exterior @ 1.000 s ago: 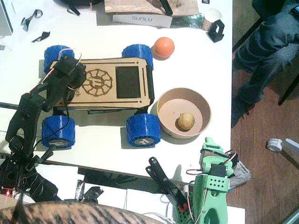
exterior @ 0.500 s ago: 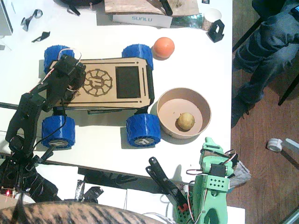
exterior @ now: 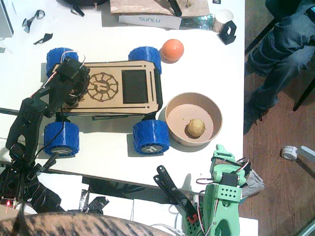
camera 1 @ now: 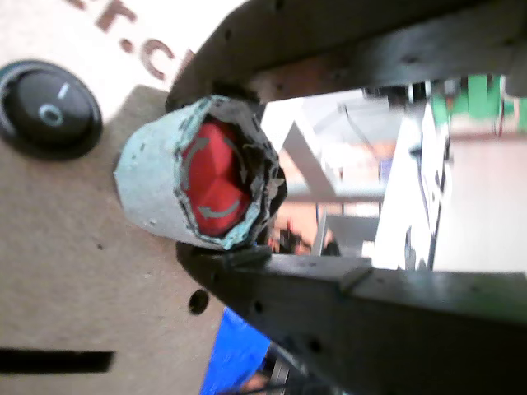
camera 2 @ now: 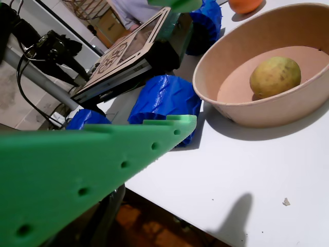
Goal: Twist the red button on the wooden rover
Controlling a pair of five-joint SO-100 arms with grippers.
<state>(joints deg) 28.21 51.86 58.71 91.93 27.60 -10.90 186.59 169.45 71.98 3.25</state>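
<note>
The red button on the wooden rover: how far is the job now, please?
Done: the left gripper has reached the wooden rover, and its jaws sit on either side of the red button. In hand: the grip on the button. Left: the twist itself; one picture cannot show any turning. The right gripper is parked near the bowl.

The wooden rover (exterior: pixel 115 88) has a deck of pale, matt plywood with dark burnt engraving, and its wheels are blue ribbed plastic. The red button (camera 1: pixel 212 179) is smooth red plastic inside a rough, torn grey-green sleeve. Beside it sits a glossy black rocker switch (camera 1: pixel 48 109). The left gripper (camera 1: pixel 235 177) is black matt plastic; the right gripper (camera 2: pixel 169 123) is green matt plastic with small holes. The bowl (exterior: pixel 215 129) looks like matt brown paper, on a smooth white table (exterior: pixel 206 64).
</note>
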